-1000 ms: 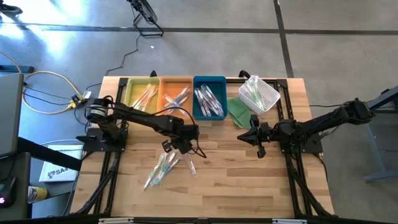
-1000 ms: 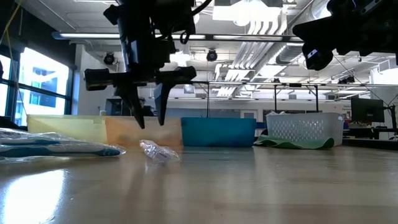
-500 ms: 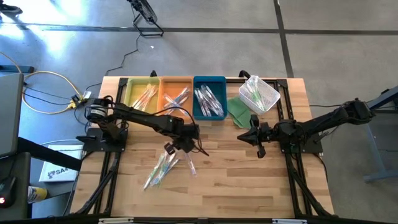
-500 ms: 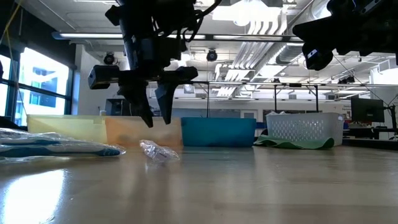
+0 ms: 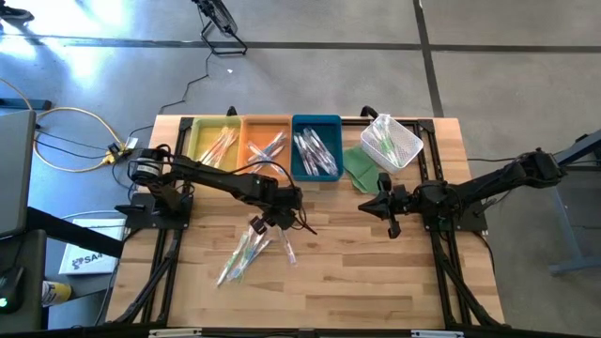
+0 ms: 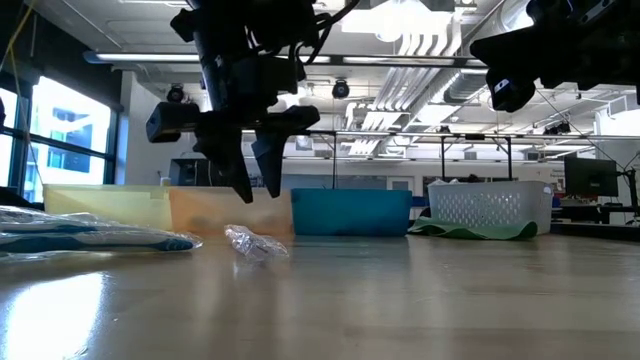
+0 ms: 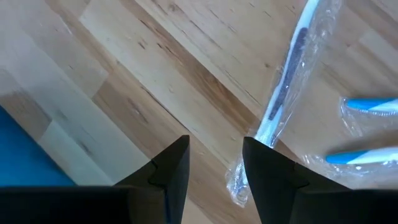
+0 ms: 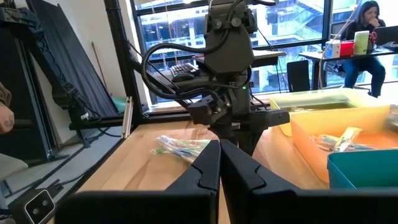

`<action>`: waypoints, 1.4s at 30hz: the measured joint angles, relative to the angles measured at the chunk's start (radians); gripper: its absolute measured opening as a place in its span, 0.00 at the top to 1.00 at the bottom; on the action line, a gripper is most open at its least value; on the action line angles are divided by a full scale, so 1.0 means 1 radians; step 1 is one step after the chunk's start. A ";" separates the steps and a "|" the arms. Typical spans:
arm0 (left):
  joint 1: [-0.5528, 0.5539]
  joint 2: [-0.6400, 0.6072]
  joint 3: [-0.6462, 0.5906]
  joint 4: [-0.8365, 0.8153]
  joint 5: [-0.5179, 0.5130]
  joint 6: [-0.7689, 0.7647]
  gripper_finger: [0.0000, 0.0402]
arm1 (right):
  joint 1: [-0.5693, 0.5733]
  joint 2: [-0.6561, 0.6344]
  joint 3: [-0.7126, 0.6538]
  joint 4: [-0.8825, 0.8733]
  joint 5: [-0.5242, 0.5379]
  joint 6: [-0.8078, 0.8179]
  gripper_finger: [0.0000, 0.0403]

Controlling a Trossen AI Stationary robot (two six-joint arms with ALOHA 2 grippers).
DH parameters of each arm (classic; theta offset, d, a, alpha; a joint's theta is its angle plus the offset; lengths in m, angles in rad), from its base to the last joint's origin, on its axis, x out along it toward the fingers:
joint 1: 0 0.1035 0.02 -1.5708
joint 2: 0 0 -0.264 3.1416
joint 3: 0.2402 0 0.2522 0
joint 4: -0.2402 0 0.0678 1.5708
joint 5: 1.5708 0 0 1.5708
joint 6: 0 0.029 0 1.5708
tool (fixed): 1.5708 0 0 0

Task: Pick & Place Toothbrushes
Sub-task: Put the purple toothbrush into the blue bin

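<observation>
Several wrapped toothbrushes [image 5: 239, 255] lie flat on the wooden table near its middle. One white one in a clear wrapper [image 7: 286, 93] lies apart from them [image 5: 285, 246]. My left gripper [image 5: 258, 225] hangs open above that toothbrush's end, pointing steeply down. Its fingers [image 6: 258, 190] stand clear of the wrapper [image 6: 255, 243] on the table. In the left wrist view the gripper [image 7: 216, 149] has the white toothbrush's wrapped end between its fingers, and blue toothbrushes [image 7: 367, 106] lie beside the white one. My right gripper [image 5: 371, 207] waits shut and level at the table's right, shown shut in its wrist view [image 8: 219, 149].
Yellow [image 5: 218, 141], orange [image 5: 268, 145] and blue [image 5: 316, 147] trays stand in a row at the far edge, each holding toothbrushes. A white mesh basket [image 5: 392, 141] with toothbrushes and a green cloth [image 5: 359, 167] sit at the far right. A person [image 8: 367, 18] sits far behind.
My left gripper has rolled about the line it points along while staying in place above the white toothbrush. Its fingers show broader in the low view. The toothbrushes have not moved.
</observation>
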 joint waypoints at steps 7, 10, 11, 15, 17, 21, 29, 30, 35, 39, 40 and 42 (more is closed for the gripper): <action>0.000 0.000 0.000 -0.008 -0.011 -0.043 0.64 | 0.000 0.000 0.000 0.002 0.000 -0.002 0.99; 0.000 0.000 0.000 -0.008 -0.014 -0.042 0.64 | 0.000 0.000 0.000 0.003 0.000 -0.001 0.99; 0.000 0.000 0.000 -0.009 -0.017 -0.041 0.64 | 0.000 0.000 0.000 0.003 -0.001 0.000 0.99; 0.000 0.000 0.000 -0.024 -0.062 0.004 0.64 | 0.000 0.000 0.000 0.003 -0.001 0.002 0.99; 0.000 0.000 -0.001 -0.037 -0.068 0.017 0.62 | 0.000 0.000 0.000 0.003 -0.001 0.002 0.99; 0.000 0.000 -0.001 -0.036 -0.070 0.034 0.52 | 0.000 0.000 0.000 0.003 -0.001 0.002 0.99; 0.000 0.000 -0.001 -0.040 0.019 0.160 0.44 | 0.000 0.000 0.000 0.001 -0.001 0.003 0.99; -0.001 0.000 -0.001 -0.040 0.018 0.177 0.44 | 0.000 0.000 0.000 0.000 -0.001 0.007 0.99; 0.000 0.000 -0.001 -0.044 0.019 0.220 0.45 | 0.000 0.000 0.000 -0.019 0.003 0.021 0.99; 0.000 0.015 -0.001 -0.060 0.022 0.232 0.45 | 0.000 0.000 0.000 -0.016 0.003 0.006 0.99; 0.000 0.019 -0.001 -0.073 0.030 0.230 0.45 | 0.000 0.000 0.000 -0.016 0.004 0.006 0.99; -0.001 0.032 -0.001 -0.080 0.061 0.225 0.45 | 0.000 0.000 0.000 -0.016 0.004 0.020 0.99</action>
